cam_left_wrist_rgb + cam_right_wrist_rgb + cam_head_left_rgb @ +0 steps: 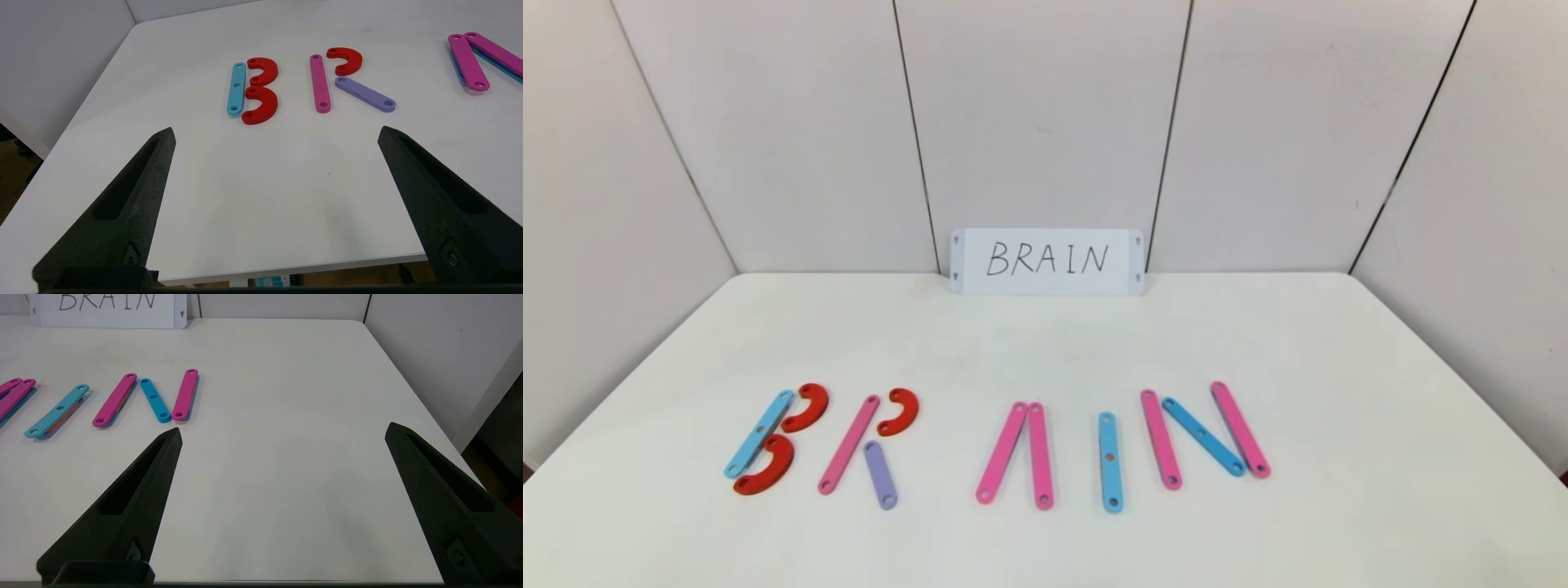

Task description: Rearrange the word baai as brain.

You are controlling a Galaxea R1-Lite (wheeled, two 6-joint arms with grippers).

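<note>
While both arms hang back off the near edge, the worktop (1339, 367) carries a row of plastic letters (1013, 445) across its front half, below the white card (1046, 261). B, R, I and N read cleanly. The A (1017, 453) is two pink bars meeting at the top; no crossbar shows, though something may lie beneath them. That looks like all that's left. Left gripper (276, 132) and right gripper (284, 430) both have fingers spread wide, holding nothing.
</note>
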